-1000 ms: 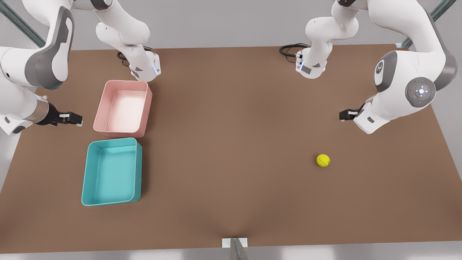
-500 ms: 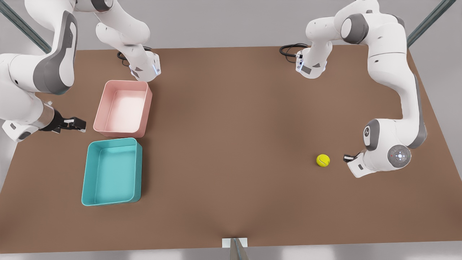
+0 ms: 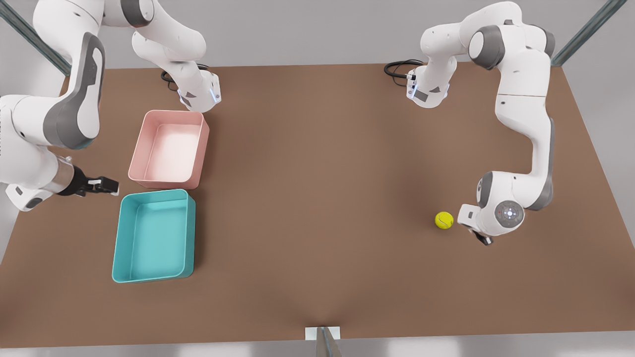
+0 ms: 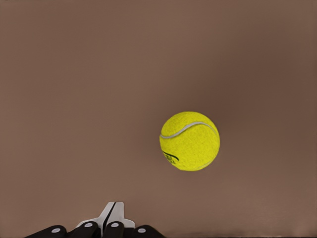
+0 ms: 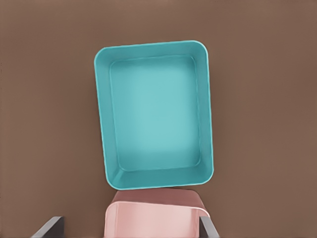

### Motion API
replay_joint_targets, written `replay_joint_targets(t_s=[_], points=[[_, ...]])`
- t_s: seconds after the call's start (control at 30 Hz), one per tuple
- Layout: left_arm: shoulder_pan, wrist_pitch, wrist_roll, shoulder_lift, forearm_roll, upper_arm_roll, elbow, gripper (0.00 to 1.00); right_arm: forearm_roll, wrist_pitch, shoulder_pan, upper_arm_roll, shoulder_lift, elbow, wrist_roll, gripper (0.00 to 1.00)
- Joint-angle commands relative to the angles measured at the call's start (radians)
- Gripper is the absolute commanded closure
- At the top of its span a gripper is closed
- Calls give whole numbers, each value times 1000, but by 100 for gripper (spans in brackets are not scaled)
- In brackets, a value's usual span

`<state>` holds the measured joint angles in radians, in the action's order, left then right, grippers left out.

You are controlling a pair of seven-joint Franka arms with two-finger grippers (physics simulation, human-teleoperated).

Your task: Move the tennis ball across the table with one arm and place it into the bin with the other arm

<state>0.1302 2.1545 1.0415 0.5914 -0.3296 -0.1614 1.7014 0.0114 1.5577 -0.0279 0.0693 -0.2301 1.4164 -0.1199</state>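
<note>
The left gripper (image 3: 482,239), fingers together, has dropped beside the ball (image 3: 444,220), poised to push it; the right gripper (image 3: 101,185), fingers apart, waits near the bin (image 3: 154,235).

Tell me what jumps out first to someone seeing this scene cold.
The yellow-green tennis ball on the brown table, with the left gripper, fingers shut, close beside it. Then the teal bin at the front view's left, next to a pink tub.
</note>
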Motion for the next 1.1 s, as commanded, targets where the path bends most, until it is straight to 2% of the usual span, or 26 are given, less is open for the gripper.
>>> replay_joint_targets(t_s=[0.0, 0.07, 0.17, 0.33, 1.07], points=[[5, 139, 638, -41, -3, 0, 84, 79, 7, 13, 16, -2, -18, -27, -9, 0], [0, 146, 626, -84, -3, 0, 147, 79, 7, -13, 16, 0, -31, -39, -12, 0], [5, 191, 630, -73, -5, 0, 149, 79, -2, -50, 16, 3, -34, -39, -10, 0], [12, 269, 629, -65, -6, 8, 239, 79, -36, -50, 26, 0, -48, -40, -7, 0], [-12, 289, 560, -21, -9, 28, 256, 79, -37, -48, 25, 0, -49, -40, -7, 0]])
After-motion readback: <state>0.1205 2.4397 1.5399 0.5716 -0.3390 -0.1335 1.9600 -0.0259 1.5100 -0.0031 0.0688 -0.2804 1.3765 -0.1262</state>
